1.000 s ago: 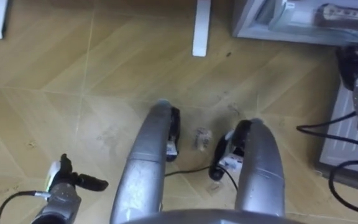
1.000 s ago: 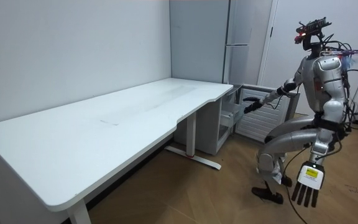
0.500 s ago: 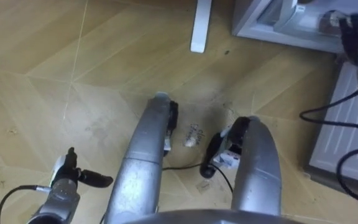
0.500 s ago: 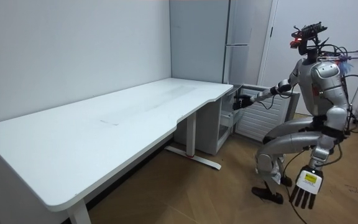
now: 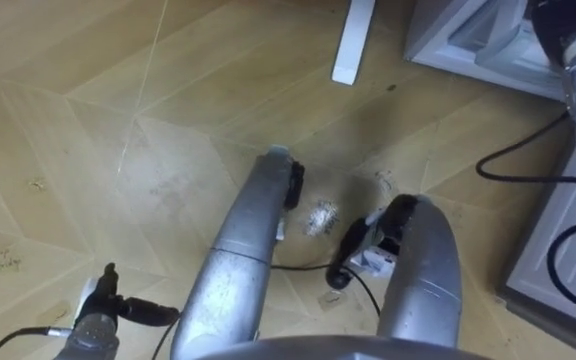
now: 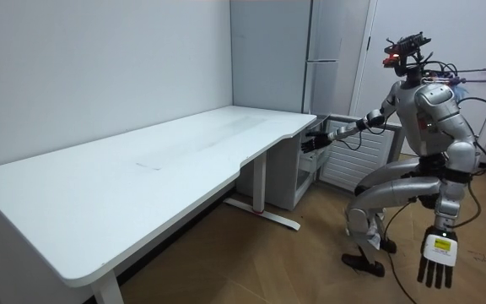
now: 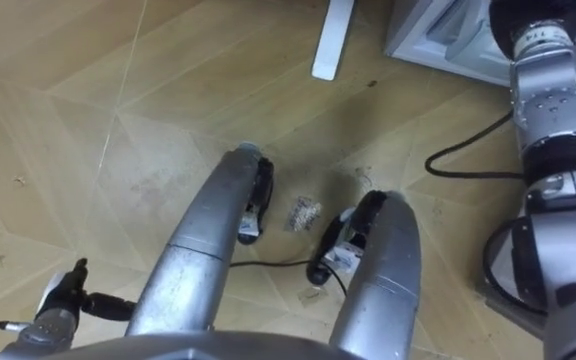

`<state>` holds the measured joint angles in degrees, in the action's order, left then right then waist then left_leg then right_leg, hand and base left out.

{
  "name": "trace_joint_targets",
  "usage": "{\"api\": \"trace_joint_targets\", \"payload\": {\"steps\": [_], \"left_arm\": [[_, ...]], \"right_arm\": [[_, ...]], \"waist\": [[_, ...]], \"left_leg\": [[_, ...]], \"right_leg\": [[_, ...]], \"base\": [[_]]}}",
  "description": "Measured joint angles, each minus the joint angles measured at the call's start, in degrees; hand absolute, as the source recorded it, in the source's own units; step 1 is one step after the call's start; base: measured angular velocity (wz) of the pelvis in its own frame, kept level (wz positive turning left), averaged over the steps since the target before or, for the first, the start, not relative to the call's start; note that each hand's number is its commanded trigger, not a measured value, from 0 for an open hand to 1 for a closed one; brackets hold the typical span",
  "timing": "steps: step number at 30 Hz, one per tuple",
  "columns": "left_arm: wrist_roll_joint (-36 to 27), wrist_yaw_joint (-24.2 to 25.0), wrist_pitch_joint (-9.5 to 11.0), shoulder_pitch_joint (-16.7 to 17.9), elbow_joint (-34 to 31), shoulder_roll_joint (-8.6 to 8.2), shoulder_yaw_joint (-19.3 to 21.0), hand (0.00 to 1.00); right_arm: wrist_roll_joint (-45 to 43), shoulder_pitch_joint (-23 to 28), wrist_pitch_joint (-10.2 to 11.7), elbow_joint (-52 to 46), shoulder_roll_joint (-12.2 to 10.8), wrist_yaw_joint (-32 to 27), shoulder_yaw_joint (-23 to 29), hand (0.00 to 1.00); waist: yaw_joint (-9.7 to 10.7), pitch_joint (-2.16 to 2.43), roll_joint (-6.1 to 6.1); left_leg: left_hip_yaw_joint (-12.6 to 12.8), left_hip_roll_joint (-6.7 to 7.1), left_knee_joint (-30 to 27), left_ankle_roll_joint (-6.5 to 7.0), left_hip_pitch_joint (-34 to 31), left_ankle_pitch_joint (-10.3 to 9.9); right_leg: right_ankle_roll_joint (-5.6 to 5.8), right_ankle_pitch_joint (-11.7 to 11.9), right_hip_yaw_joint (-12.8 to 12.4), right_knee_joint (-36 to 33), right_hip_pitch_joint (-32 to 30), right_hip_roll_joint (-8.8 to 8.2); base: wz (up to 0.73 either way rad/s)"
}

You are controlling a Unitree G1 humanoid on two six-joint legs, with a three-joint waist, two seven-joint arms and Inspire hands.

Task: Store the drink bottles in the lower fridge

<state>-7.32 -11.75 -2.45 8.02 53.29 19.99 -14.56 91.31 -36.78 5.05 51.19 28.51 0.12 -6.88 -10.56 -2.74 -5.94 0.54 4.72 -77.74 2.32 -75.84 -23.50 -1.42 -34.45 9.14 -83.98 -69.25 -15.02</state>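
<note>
In the left eye view the left hand [image 5: 96, 318] sits at the lower left over the wooden floor [image 5: 88, 120], partly cut off by the bottom edge. The right arm runs up the right side and out at the top edge, by the open lower fridge [image 5: 458, 40] and a white desk leg [image 5: 353, 40]

In the room view the robot squats with bent knees past the end of the desk [image 6: 142, 160]. Its right hand [image 6: 314, 143] is stretched out to the fridge's opening, too dark and small to tell whether it grips anything. The left hand hangs low, fingers straight, empty

In the right eye view the compartment's inside is cut off, so where the drinks are cannot be told
</note>
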Motion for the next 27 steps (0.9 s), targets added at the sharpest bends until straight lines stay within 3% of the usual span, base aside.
{"api": "trace_joint_targets", "payload": {"steps": [10,19,27], "left_arm": [[-1.31,1.24,0.32,0.61,-2.01,0.21,-1.48,0.0],[-2.13,2.29,0.45,3.55,-4.19,1.8,-1.4,0.0],[-2.3,2.34,1.2,5.43,-3.59,2.22,-1.34,0.0]], "right_arm": [[-1.65,-0.09,3.77,-0.51,-0.11,-0.07,-3.2,0.0],[-3.41,2.06,3.51,-0.52,-0.1,1.98,-3.24,0.0],[-4.6,8.68,0.64,-0.65,0.2,5.33,-3.23,0.0]], "waist": [[-0.39,-0.46,0.42],[-0.49,-0.48,0.52],[0.02,-0.24,-0.16]], "left_leg": [[-0.01,0.0,-0.11,-0.22,-0.52,0.15],[-0.87,-0.16,1.11,-0.92,1.19,0.45],[-1.42,0.0,7.16,-0.63,9.16,0.66]], "right_leg": [[-0.29,-0.35,-0.26,-0.5,-0.8,0.11],[-0.74,-0.49,0.88,0.82,1.3,0.1],[-0.38,0.32,2.73,7.74,10.0,0.4]], "base": [[0.0],[0.02],[0.05]]}}
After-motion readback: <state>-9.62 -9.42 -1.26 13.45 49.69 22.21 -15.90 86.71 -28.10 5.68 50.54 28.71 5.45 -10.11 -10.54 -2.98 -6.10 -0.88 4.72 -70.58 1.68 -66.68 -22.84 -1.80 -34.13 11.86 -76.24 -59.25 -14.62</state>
